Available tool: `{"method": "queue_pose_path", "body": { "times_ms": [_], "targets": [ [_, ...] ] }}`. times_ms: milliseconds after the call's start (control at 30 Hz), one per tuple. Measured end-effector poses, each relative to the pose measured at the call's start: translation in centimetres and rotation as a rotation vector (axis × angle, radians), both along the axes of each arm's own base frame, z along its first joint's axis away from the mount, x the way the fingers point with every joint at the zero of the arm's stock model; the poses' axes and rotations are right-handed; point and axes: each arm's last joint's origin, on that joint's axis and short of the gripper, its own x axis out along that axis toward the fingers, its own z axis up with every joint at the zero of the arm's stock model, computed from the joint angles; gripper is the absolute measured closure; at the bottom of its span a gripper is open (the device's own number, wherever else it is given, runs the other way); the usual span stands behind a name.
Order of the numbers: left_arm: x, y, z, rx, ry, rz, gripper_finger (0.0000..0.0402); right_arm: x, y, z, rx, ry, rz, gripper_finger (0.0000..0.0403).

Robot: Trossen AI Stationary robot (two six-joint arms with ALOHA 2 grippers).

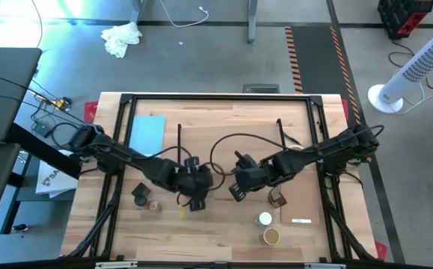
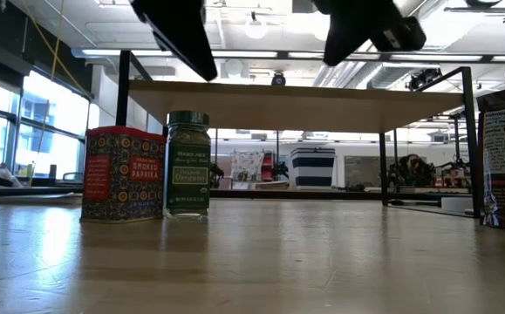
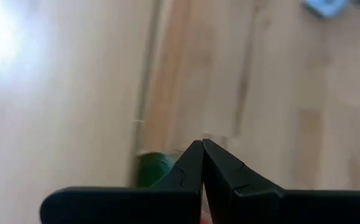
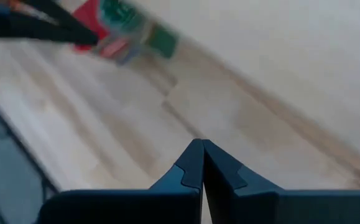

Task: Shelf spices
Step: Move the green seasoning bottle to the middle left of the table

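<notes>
Left gripper point(image 1: 196, 196): held above the table's middle, left of centre; its fingers point(image 3: 195, 163) are seen pressed together with nothing between them.
Right gripper point(image 1: 238, 187): held just right of the left one, near it but apart; its fingers point(image 4: 195, 163) are likewise pressed together and empty.
Shelf point(image 2: 296, 105): stood on the table point(image 1: 201, 239), its plank top seen from below in the low view, black wire frames at the ends.
Paprika tin point(image 2: 123, 173): upright on the table, left front, touching or just beside the green-lidded jar point(image 2: 187, 163).
White-topped jar point(image 1: 265, 219): stood right of centre, near the front.
Tan-topped jar point(image 1: 271, 236): just in front of the white-topped one.
Brown jar point(image 1: 277, 198): close under the right arm.
Blue pad point(image 1: 147, 133): laid flat at the far left.
</notes>
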Motion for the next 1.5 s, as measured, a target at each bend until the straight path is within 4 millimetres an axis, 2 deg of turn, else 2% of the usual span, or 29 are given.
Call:
{"method": "queue_pose_path", "body": {
  "times_ms": [267, 567, 700, 967, 1133, 1267, 1500],
  "targets": [
    [0.7, 3.2, -0.1, 0.043, 0.036, 0.035, 0.0401, 0.6, -1.5, -0.6, -0.043, 0.017, -0.084, 0.0403],
    [0.5, 6.2, -1.5, 0.082, 0.130, 0.045, 0.0401, 1.6, -3.3, -1.5, -0.078, 0.035, -0.124, 0.0403],
    [0.5, 7.1, -2.0, 0.044, 0.155, 0.055, 0.0401, 1.8, -4.1, -1.5, -0.092, 0.025, -0.138, 0.0403],
    [0.8, 7.0, -1.1, -0.051, 0.084, 0.002, 0.0401, 1.7, -4.3, -0.5, -0.080, -0.021, -0.080, 0.0403],
    [0.9, 6.8, -2.1, -0.101, 0.144, -0.037, 0.0401, 1.0, -4.4, 0.8, -0.078, -0.049, -0.047, 0.0403],
    [0.9, 6.2, -2.1, -0.099, 0.143, -0.059, 0.0401, 0.4, -4.5, 1.7, -0.084, -0.071, -0.052, 0.0403],
    [0.1, 5.1, -2.9, -0.134, 0.210, -0.115, 0.0401, 0.2, -4.6, 1.9, -0.083, -0.075, -0.055, 0.0403]
  ]
}}
